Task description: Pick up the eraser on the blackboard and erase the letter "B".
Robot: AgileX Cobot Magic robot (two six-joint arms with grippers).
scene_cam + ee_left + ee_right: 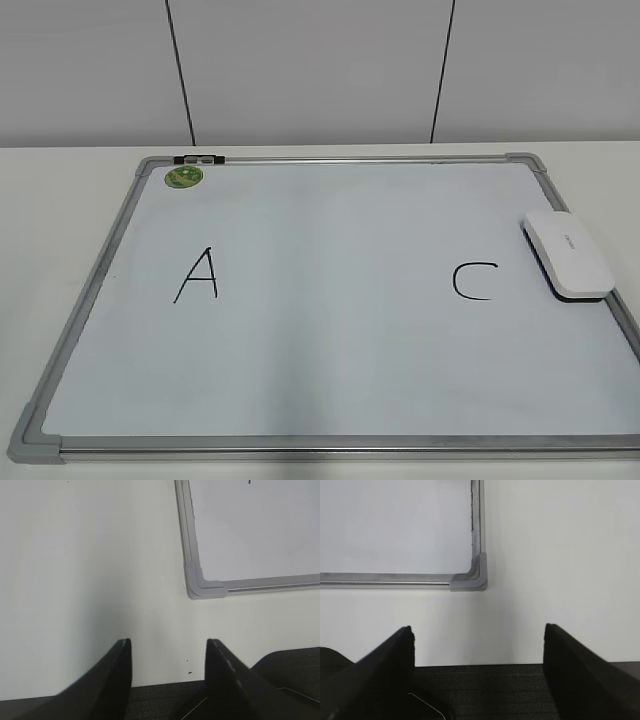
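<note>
The blackboard [330, 300], a white board with a grey frame and a round green sticker [184, 177], lies flat on the white table. The white eraser [566, 253] lies on the board near its right edge, next to the black "C" [474, 281]. A black "A" [196, 275] is on the left. No letter "B" shows; the middle of the board is blank. Neither gripper is in the exterior view. My left gripper [168, 647] is open and empty over the table near the board's front left corner [202, 586]. My right gripper [479, 630] is open and empty near the front right corner [472, 580].
A black clip [200, 159] sits on the board's top frame at the left. A pale panelled wall [320, 70] stands behind the table. White table surface surrounds the board on all sides.
</note>
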